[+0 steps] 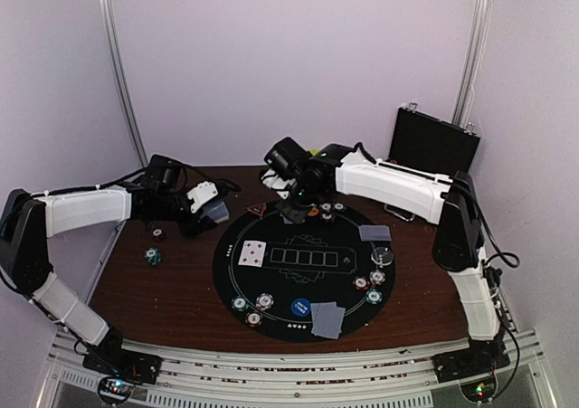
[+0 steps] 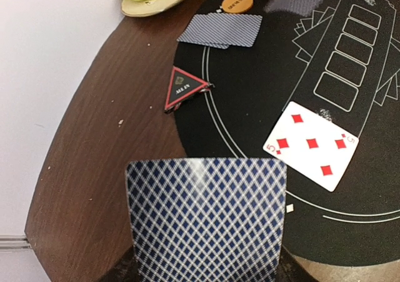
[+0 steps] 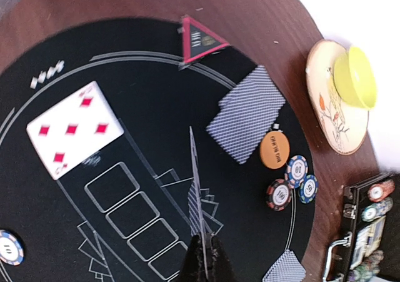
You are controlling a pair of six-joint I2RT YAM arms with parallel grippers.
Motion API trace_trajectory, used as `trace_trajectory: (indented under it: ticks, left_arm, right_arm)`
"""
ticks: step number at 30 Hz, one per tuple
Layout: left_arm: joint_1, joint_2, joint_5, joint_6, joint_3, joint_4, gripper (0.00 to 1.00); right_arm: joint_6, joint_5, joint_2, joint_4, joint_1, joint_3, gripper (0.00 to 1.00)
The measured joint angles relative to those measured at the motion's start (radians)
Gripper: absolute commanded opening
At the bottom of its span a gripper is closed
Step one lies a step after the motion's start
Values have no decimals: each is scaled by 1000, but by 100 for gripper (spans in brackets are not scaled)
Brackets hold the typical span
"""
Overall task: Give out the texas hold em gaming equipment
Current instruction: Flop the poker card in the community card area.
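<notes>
1. A single card point(image 3: 195, 188) is seen edge-on, pinched at its lower end by the closed fingers of the right gripper point(image 3: 203, 266). It is held clear of the felt, above the far part of the black mat point(image 1: 280, 290).
2. The pack of cards point(image 2: 206, 222) is gripped back-up by the left gripper point(image 1: 210, 211), whose jaws are partly closed around it. It is carried over the table point(image 1: 172, 290) just off the mat's left rim.
3. Laid out on the mat:
   - The five of diamonds point(image 2: 312, 146) lies face up beside the left end of the printed boxes.
   - A far pair point(image 2: 222, 30) lies face down at the far rim, and a near pair point(image 1: 327, 319) at the near rim.
   - The red triangle marker point(image 2: 184, 88) sits on the far-left rim.
   - An orange disc point(image 3: 274, 151) and striped chips point(image 3: 297, 169) are set just beside the far pair.
4. The step looks like a deal of the pinched card. It would best be tipped flat and lowered until it touches. It should be squared to its spot before the fingers are released, and kept off the far pair and the chips.
5. The held card's face cannot be read. The left fingers are hidden behind the pack in the wrist view, and the pack's count cannot be told. The chip case point(image 3: 369, 232) is cut off at the frame edge.
</notes>
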Motion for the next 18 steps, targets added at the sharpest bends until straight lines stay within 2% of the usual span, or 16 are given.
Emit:
trace_trajectory:
  ticks: [6, 11, 18]
  left_arm:
    - [39, -78, -3, -1, -39, 4, 56]
    - [46, -103, -5, -5, -47, 6, 56]
    - [47, -104, -5, -8, -50, 15, 56]
  right_arm:
    - [-59, 209, 66, -23, 139, -9, 1]
    - [-96, 353, 116, -16, 167, -24, 1]
    - [-143, 444, 164, 3, 179, -36, 1]
